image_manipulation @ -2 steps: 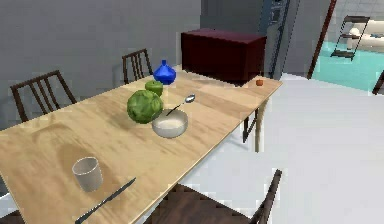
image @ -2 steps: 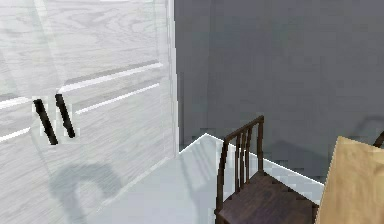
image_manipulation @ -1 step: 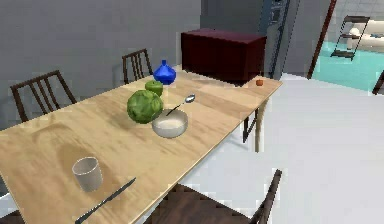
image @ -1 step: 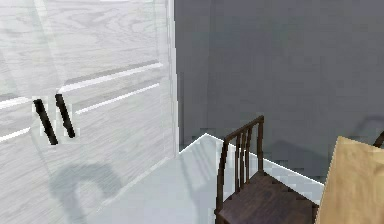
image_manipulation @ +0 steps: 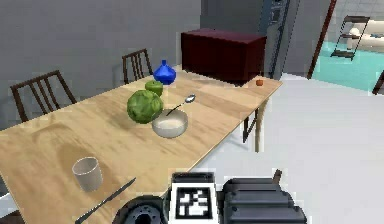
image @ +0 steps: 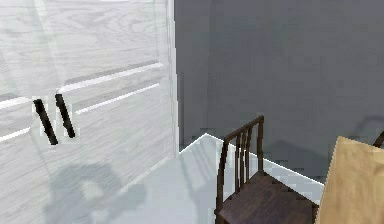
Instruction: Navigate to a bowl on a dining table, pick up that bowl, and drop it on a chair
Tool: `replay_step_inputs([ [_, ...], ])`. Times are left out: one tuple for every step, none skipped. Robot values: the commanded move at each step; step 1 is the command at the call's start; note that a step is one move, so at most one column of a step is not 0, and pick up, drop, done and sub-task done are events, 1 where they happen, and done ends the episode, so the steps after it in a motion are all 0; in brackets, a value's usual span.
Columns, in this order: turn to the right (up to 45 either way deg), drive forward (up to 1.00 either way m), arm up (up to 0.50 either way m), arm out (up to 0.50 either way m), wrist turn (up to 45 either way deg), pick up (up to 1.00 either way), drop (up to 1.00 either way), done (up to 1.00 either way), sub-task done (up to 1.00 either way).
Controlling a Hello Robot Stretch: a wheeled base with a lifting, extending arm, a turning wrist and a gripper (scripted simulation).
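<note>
Arm side view, nearest edge: the arm (image_manipulation: 262, 203) lies as a dark bar along the bottom and is cut off by the frame. A white marker square (image_manipulation: 195, 200) sits at its left. Left again is the gripper (image_manipulation: 138, 213), a dark rounded body with its lower part cut off. Its fingers cannot be made out against the table edge, so I cannot tell how they are set or whether anything is held.

The dining table (image_manipulation: 60, 150) is light wood. At its near end a pale cup (image_manipulation: 88, 172) stands upright. A knife (image_manipulation: 108, 198) lies beside the cup, its handle end lost at the bottom edge.

Mid-table stands the bowl (image_manipulation: 170, 125) — white, upright, on the tabletop near the robot-side edge. A large green round item (image_manipulation: 144, 106) is just behind it; whether they touch cannot be told. A spoon (image_manipulation: 184, 101) rests in the bowl. Farther along are a smaller green fruit (image_manipulation: 153, 88) and a blue vase (image_manipulation: 165, 72). At the far corner is a small orange object (image_manipulation: 259, 81) — too small to identify.

Across the table, the left chair (image_manipulation: 40, 92) and the right chair (image_manipulation: 137, 64) show backs only; the tabletop hides their seats. Beyond them stands a dark red cabinet (image_manipulation: 222, 52).

Forward view: a dark chair (image: 255, 180) is cut off at the bottom edge. A tabletop corner (image: 352, 185) is clipped at the right edge. Behind are pale wood-grain doors (image: 90, 90) with black handles (image: 55, 118).
</note>
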Motion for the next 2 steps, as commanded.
replay_step_inputs([
  [0.0,0.00,0.00,0.50,0.0,0.00,0.00,0.00,0.00],
  [0.0,0.00,0.00,0.00,45.0,0.00,0.00,0.00,0.00],
])
